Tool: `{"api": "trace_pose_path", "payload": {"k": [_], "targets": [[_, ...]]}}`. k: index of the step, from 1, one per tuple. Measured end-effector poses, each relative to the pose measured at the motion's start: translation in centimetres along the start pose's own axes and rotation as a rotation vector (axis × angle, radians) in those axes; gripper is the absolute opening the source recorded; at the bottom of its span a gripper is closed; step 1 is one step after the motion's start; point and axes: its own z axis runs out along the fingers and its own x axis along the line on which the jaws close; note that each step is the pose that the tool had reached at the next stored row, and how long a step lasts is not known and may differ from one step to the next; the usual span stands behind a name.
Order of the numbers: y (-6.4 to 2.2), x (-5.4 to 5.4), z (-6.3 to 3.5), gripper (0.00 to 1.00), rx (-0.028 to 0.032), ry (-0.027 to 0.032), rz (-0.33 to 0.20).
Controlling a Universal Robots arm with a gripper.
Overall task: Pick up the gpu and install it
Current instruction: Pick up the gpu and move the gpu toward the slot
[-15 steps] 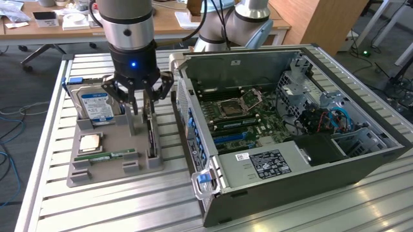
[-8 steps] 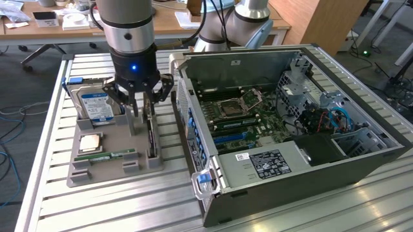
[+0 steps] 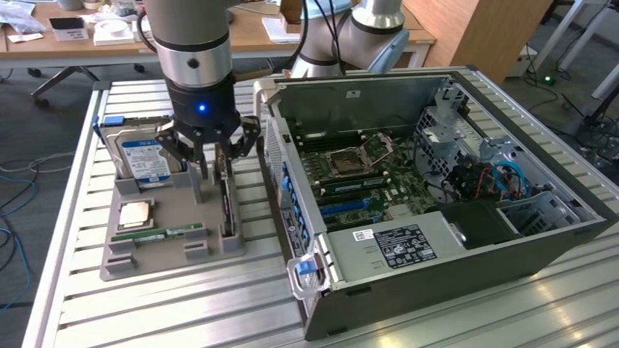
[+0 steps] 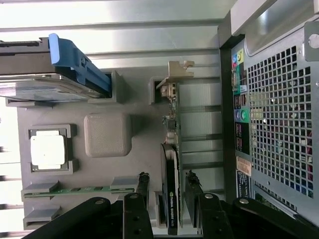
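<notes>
The gpu is a thin dark card standing on edge in a slot of the grey holder tray, beside the open computer case. My gripper hangs straight over the card. In the wrist view the gpu runs edge-on, with its pale metal bracket at the far end. The gripper is open, one black finger on each side of the card, with a small gap on both sides.
The tray also holds a silver hard drive in a blue frame, a processor chip and a green memory stick. The case's motherboard lies exposed, with blue slots. The case wall stands close beside the tray.
</notes>
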Motion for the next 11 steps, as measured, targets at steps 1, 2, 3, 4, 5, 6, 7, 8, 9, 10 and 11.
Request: {"api": "trace_pose_path", "payload": {"k": [1,2,3,4,5,6,7,8,9,10,11], "targets": [[-0.01,0.0,0.13,0.43,0.0,0.0,0.0],[-0.01,0.01,0.26,0.43,0.0,0.0,0.0],[-0.02,0.01,0.37,0.43,0.0,-0.0001,0.0],[-0.02,0.01,0.4,0.43,0.0001,0.0001,0.0],[-0.02,0.01,0.4,0.43,0.0002,0.0002,0.0],[-0.01,0.01,0.41,0.43,0.0002,0.0002,0.0],[-0.01,-0.05,0.43,0.43,-0.0001,-0.0001,0.0],[0.0,-0.13,0.44,0.43,0.0,-0.0001,0.0],[0.0,-0.23,0.44,0.43,0.0,0.0,0.0],[0.0,-0.33,0.45,0.43,0.0,0.0001,0.0],[0.0,-0.43,0.45,0.43,0.0,0.0001,0.0]]}}
